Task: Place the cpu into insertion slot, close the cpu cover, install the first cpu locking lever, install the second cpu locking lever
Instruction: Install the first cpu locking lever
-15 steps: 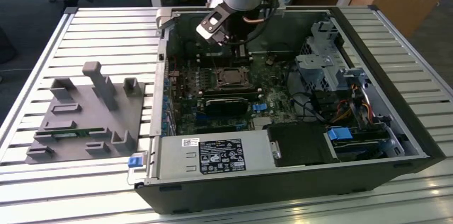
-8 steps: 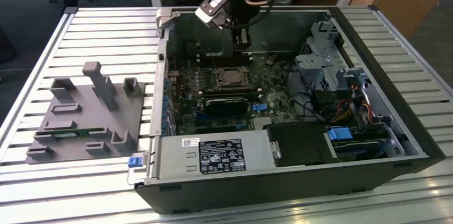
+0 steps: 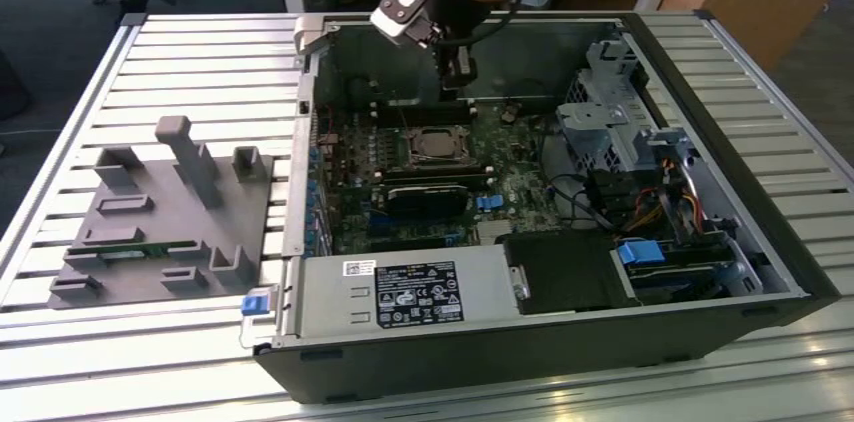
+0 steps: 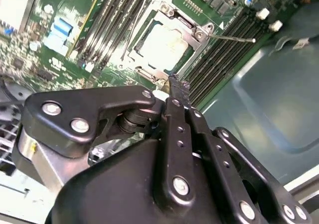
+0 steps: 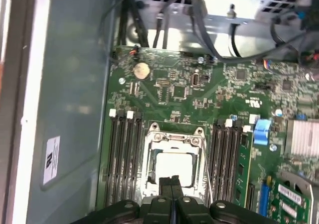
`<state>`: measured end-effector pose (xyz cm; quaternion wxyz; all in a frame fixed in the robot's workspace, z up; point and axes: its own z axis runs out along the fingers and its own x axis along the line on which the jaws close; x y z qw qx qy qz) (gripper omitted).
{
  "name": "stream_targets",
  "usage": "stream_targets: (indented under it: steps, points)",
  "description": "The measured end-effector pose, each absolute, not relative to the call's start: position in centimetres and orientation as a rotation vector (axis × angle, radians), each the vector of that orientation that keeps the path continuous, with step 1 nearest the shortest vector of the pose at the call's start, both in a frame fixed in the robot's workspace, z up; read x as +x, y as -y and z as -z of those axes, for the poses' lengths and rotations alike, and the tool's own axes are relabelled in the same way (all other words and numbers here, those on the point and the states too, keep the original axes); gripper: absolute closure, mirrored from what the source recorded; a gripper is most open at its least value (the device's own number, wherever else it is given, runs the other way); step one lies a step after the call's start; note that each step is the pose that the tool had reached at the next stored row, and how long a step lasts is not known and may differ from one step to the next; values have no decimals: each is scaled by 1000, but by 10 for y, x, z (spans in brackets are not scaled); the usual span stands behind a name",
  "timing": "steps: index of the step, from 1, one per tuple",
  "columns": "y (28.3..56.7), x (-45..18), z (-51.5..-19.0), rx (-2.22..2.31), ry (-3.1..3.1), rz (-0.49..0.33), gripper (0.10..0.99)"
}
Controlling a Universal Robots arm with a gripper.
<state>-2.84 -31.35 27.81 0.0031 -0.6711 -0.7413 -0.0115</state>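
- an open computer case (image 3: 787,242) lies on a slatted bench (image 3: 200,62), with the motherboard (image 3: 527,202) facing up inside.
- the chip (image 5: 174,165) sits in its socket (image 5: 148,134) towards the far side of the board. its dull silver top shows through the window of the metal cover frame (image 5: 174,138), which lies flat over it.
- the end effector (image 5: 172,180) hangs above the board at the socket's far edge. its two black fingers are pressed together with nothing between them.
- in the second wrist view, a thin wire lever (image 4: 234,37) juts from a corner of the socket across the long memory slots (image 4: 224,50).
- a grey moulded holder block (image 3: 167,212) rests on the bench at the exterior view's left, right beside the case.
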Motion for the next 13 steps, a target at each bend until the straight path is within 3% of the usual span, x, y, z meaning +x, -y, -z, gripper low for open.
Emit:
stream_targets:
  steps: [13]
  points:
    - [313, -28, -278, -1818, 2553, 32, 980]
